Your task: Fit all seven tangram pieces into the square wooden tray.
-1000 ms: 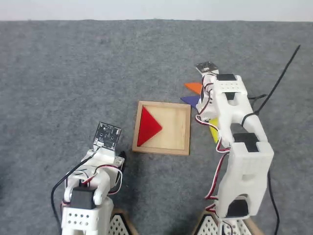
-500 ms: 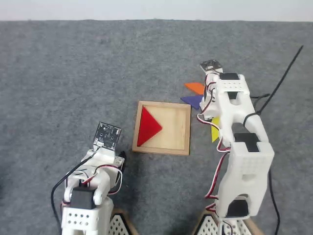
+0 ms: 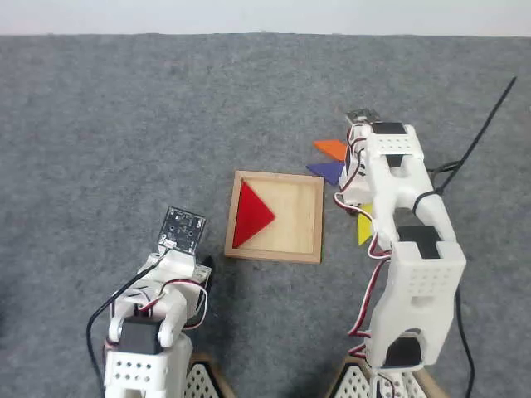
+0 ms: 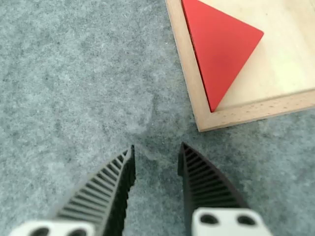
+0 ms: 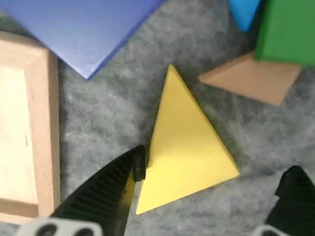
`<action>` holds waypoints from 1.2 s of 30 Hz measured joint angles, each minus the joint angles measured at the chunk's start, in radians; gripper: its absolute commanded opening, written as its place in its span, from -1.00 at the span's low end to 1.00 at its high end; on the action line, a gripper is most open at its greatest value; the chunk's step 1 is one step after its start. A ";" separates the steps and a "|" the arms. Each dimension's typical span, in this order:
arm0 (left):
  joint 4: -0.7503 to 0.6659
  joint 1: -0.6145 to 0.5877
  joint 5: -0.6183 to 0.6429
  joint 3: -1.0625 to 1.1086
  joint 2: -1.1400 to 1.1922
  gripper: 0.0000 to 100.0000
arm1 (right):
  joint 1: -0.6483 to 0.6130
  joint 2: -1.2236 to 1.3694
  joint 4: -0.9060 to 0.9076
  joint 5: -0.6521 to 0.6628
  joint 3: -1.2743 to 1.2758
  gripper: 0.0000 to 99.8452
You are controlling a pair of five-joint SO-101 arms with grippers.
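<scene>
The square wooden tray (image 3: 277,249) lies mid-table with a red triangle (image 3: 250,214) in its left half. Right of the tray are an orange piece (image 3: 329,148), a blue piece (image 3: 325,170) and a yellow triangle (image 3: 363,229), partly under the right arm (image 3: 390,166). My right gripper (image 5: 216,164) is open, low over the yellow triangle (image 5: 184,147), one finger at each side of it. The blue piece (image 5: 83,29), green piece (image 5: 288,29), light blue piece (image 5: 243,12) and tan triangle (image 5: 253,78) lie close by. My left gripper (image 4: 157,146) is open over bare carpet near the tray corner (image 4: 216,118).
Grey carpet covers the whole table. The tray edge (image 5: 39,128) runs close beside one right finger (image 5: 113,187). A black cable (image 3: 477,133) trails off to the right of the right arm. The left arm (image 3: 162,307) sits at the front left.
The right arm's wrist has shifted slightly to the right and tipped lower over the loose pieces. The left arm, tray and red triangle have not moved.
</scene>
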 measured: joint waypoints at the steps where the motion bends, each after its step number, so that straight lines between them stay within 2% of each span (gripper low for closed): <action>1: 0.000 0.000 0.000 0.000 0.000 -0.73 | 0.000 0.000 0.003 -0.011 0.000 -0.18; 9: 0.000 0.000 0.000 0.000 0.000 -0.73 | -0.003 -0.018 -0.043 -0.084 0.086 -0.25; 26: 0.000 0.000 0.000 0.000 0.000 -0.73 | -0.005 -0.021 -0.087 -0.087 0.115 -0.28; 31: 0.000 0.000 0.000 0.000 0.000 -0.73 | -0.005 -0.020 -0.091 -0.087 0.115 -0.39; 36: 0.000 0.000 0.000 0.000 0.000 -0.73 | -0.005 -0.020 -0.097 -0.087 0.115 -0.40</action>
